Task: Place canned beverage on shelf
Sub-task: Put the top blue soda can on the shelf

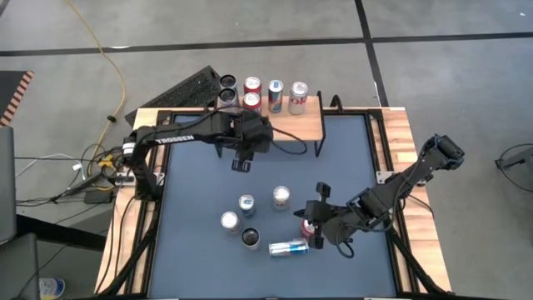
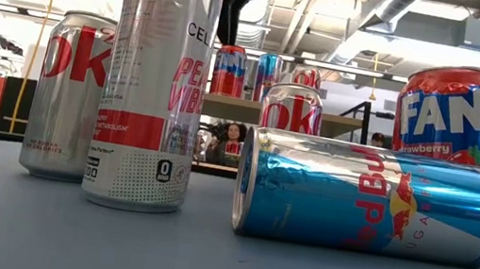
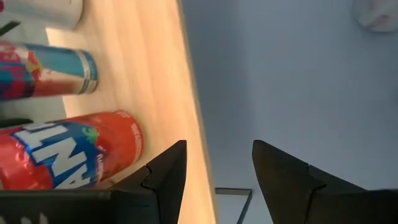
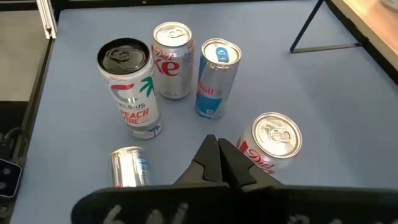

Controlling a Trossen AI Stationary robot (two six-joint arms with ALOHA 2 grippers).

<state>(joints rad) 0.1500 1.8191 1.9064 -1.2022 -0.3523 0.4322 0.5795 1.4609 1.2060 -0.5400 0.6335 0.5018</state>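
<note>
The shelf (image 1: pixel 300 125), a light-wood rack on black legs, stands at the table's far edge and carries several upright cans (image 1: pixel 275 96), among them a Fanta can (image 3: pixel 68 155). My left gripper (image 1: pixel 241 162) hangs open over the shelf's near edge (image 3: pixel 186 112) with nothing between its fingers (image 3: pixel 165 180). My right gripper (image 4: pixel 217 155) is shut and empty at the table's near right, above a red Fanta can (image 2: pixel 448 113) that stands on the mat. A Red Bull can (image 2: pixel 383 199) lies on its side beside that Fanta can.
On the mat left of my right gripper stand a Celsius can (image 4: pixel 127 87), a Diet Coke can (image 4: pixel 172 59), a slim Red Bull can (image 4: pixel 217 78) and another Diet Coke can (image 4: pixel 270 143). A large black slab lies beyond the table's far left corner.
</note>
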